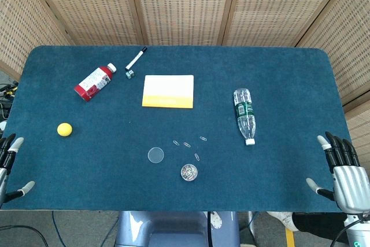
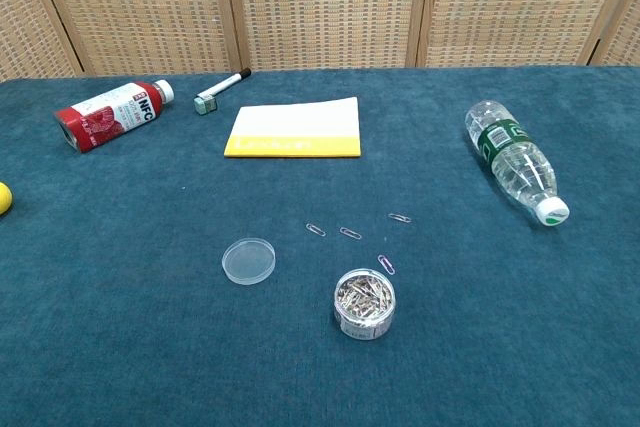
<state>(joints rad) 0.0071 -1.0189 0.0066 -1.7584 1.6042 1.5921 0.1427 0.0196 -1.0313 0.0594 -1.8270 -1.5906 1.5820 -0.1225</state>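
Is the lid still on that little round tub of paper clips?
No, the tub of paper clips stands open with the clips showing, and its clear lid lies on the cloth to its left.

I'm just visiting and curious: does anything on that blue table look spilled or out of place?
Yes. The small tub of paper clips stands open, its clear lid lying apart to its left, and a few loose paper clips are scattered just behind it. The water bottle and red bottle lie on their sides.
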